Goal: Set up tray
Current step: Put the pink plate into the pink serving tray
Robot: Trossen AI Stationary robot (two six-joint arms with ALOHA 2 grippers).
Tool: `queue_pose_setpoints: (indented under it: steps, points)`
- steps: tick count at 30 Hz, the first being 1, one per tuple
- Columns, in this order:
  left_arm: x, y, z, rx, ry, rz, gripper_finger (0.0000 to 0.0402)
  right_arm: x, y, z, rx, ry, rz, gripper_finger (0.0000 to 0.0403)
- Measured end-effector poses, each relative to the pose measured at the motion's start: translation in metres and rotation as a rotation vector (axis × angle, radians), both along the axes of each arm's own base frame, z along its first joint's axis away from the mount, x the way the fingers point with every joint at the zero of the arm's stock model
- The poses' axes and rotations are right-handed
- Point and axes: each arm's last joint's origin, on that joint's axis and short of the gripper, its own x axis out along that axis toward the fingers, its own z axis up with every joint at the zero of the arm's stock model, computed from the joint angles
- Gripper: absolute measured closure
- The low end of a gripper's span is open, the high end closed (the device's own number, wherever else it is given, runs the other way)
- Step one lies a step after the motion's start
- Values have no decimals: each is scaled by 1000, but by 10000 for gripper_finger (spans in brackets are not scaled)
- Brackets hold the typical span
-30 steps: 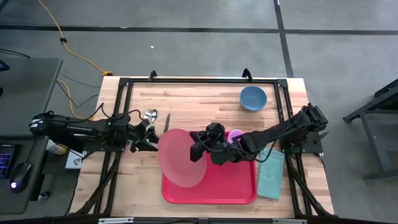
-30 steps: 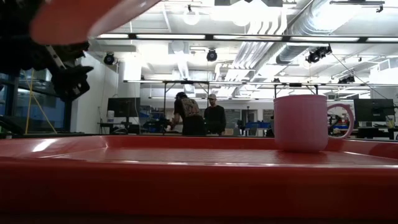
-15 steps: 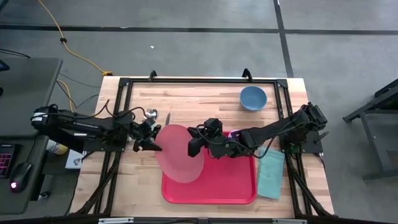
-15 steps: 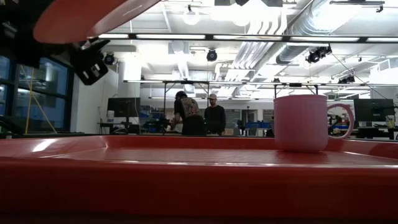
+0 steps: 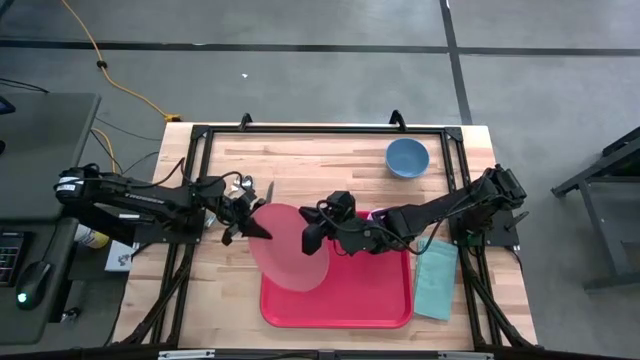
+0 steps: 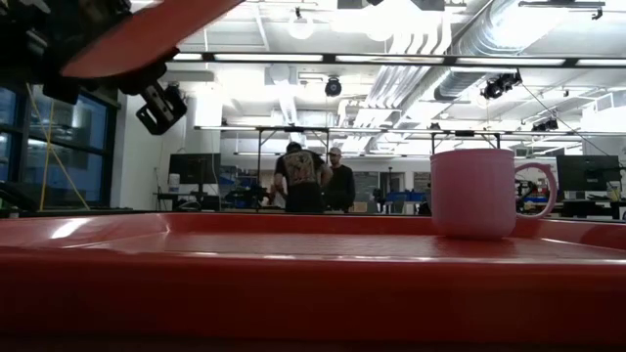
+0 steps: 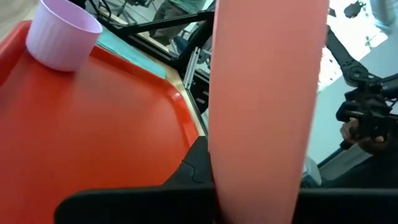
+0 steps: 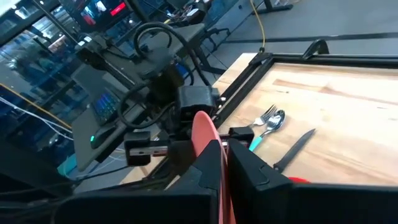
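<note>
The red tray (image 5: pixel 350 300) lies on the table's near middle, with a pink cup (image 6: pixel 474 193) standing upright in its far right corner. A round pink plate (image 5: pixel 290 245) hangs tilted in the air over the tray's left edge. My left gripper (image 5: pixel 255 228) is at the plate's left rim and my right gripper (image 5: pixel 312 238) at its right rim, each shut on it. In the low view only the plate's underside (image 6: pixel 147 34) shows, at the top left. My left gripper pinches the plate's left rim (image 7: pixel 255 168) between its two fingers, coming about level from the table's left. The plate runs edge-on out from between the fingers, lifted clear of tray and table. My right gripper pinches the opposite rim (image 8: pixel 205 130) between its two fingers, coming from the table's right. The plate stands tilted in the hold, clear of the tray.
A blue bowl (image 5: pixel 407 157) sits at the table's far right. A fork and spoon (image 5: pixel 243 184) and a knife (image 5: pixel 269 192) lie just beyond the plate's far left rim. A teal napkin (image 5: pixel 435 280) lies right of the tray. People stand in the room behind.
My left gripper has moved toward the table's right edge up to the plate's left rim and has shut on it. My right gripper has carried the plate a little toward the table's far edge, still lifted and tilted.
</note>
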Motion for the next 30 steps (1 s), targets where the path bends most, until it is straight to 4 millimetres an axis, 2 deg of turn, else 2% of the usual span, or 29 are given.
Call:
queue_pose_setpoints:
  steps: [7, 12, 15, 20, 25, 30]
  points:
    - [0, 0, 1, 3, -8, -12, 372, 0, -1, 5, -77, 17, 52, 396]
    - [-1, -2, 1, 14, -19, -54, 372, -8, -6, 26, -170, -20, 90, 347]
    - [-1, -1, 1, -5, -2, -35, 372, -24, -11, 45, -209, -19, 79, 302]
    - [0, 0, 2, -145, 70, 8, 372, -66, -26, 73, -236, 37, 12, 243]
    - [1, -2, 0, -287, 165, 34, 372, -107, -32, 91, -249, 76, -43, 230]
    - [12, -2, -4, -360, 249, 70, 372, -134, -34, 108, -297, 58, -96, 233]
